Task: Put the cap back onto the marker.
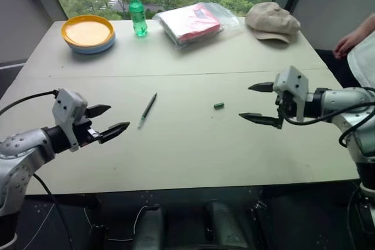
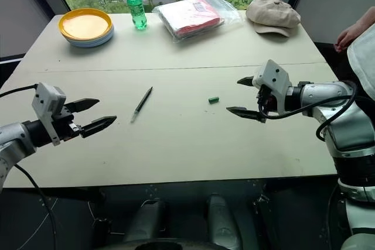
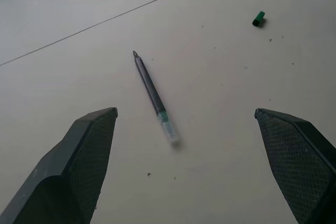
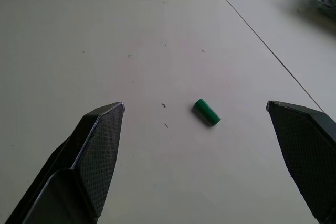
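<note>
We are holding both the left hand and right hand wide, empty; marker and cap are lying apart mid-frame; bottle is standing upper left.

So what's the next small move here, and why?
Probably lower the left end effector onto the marker and close on it. Both end effectors hang open above the table, holding nothing; the marker lies just ahead of the left one, and the cap lies apart, nearer the right end effector.
</note>
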You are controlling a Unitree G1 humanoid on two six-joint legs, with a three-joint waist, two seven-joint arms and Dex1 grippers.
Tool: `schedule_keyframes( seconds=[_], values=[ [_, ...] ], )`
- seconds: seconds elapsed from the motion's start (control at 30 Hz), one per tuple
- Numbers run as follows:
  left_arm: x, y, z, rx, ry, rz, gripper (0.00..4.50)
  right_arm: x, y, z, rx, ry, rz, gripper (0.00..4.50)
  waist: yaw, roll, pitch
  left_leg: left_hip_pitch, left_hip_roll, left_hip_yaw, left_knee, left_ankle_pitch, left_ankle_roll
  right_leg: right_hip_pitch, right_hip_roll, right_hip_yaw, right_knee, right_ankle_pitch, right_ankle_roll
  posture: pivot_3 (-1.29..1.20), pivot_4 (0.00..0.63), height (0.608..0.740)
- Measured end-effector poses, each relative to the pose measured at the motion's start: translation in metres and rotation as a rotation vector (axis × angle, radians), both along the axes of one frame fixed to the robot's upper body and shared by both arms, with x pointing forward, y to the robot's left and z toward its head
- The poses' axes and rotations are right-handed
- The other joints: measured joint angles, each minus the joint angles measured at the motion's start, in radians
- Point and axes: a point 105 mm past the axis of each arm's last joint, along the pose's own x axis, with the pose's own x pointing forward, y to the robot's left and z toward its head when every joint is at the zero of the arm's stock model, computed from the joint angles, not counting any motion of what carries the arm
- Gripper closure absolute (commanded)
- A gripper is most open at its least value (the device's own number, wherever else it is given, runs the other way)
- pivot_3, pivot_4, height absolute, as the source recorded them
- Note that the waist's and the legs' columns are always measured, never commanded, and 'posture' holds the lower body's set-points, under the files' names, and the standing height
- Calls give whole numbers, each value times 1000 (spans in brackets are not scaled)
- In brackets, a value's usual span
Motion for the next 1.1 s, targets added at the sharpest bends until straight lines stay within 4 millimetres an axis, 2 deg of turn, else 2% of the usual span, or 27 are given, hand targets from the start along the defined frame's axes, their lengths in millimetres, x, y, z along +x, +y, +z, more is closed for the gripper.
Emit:
schedule_keyframes(
  seconds=[1.1],
  values=[
    [7, -3, -3, -34, -34, 87, 103, -1, 8, -3, 2, 12, 29, 0, 1, 0, 0, 0, 0, 0, 0, 0, 0, 0, 0, 0, 0, 0, 1, 0, 150, 740]
  ],
)
